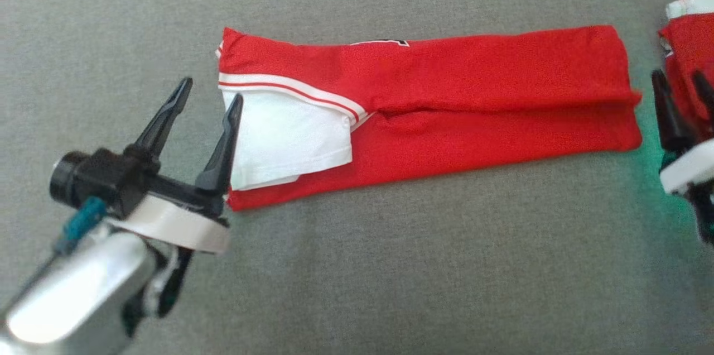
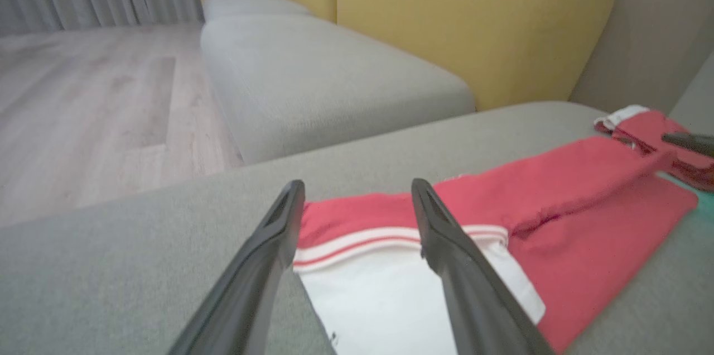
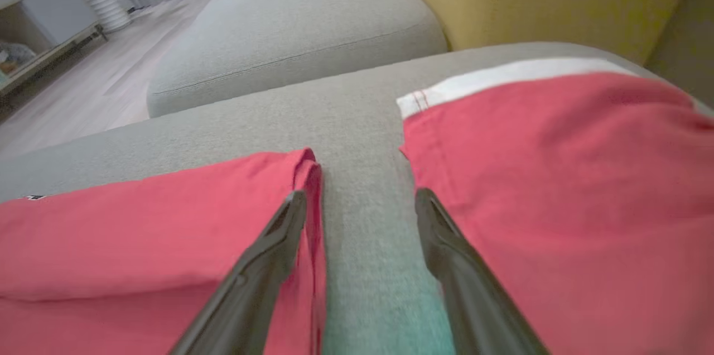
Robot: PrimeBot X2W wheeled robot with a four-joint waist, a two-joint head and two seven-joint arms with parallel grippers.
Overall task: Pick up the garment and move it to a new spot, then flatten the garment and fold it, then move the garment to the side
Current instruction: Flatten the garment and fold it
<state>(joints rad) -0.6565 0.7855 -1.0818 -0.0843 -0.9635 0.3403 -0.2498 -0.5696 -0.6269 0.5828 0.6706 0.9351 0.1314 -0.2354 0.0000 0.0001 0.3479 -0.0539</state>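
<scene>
The garment (image 1: 435,98) is a red shirt folded into a long strip across the grey cushion (image 1: 357,277), its white sleeve (image 1: 284,137) with red-striped trim lying on top at the left end. My left gripper (image 1: 212,91) is open at that left end, one finger over the sleeve's edge and the other beside the cloth; in the left wrist view the left gripper (image 2: 357,185) frames the striped trim of the garment (image 2: 558,198). My right gripper (image 1: 679,75) is open just past the strip's right end. In the right wrist view the right gripper (image 3: 361,194) straddles bare cushion beside the garment (image 3: 139,232).
A second red garment (image 1: 691,31) with white trim lies at the right edge, right beside my right gripper, and appears as a red garment (image 3: 558,176) in the right wrist view. Behind the cushion stand a yellow backrest (image 2: 474,20), another grey seat (image 2: 312,76) and wooden floor (image 2: 83,92).
</scene>
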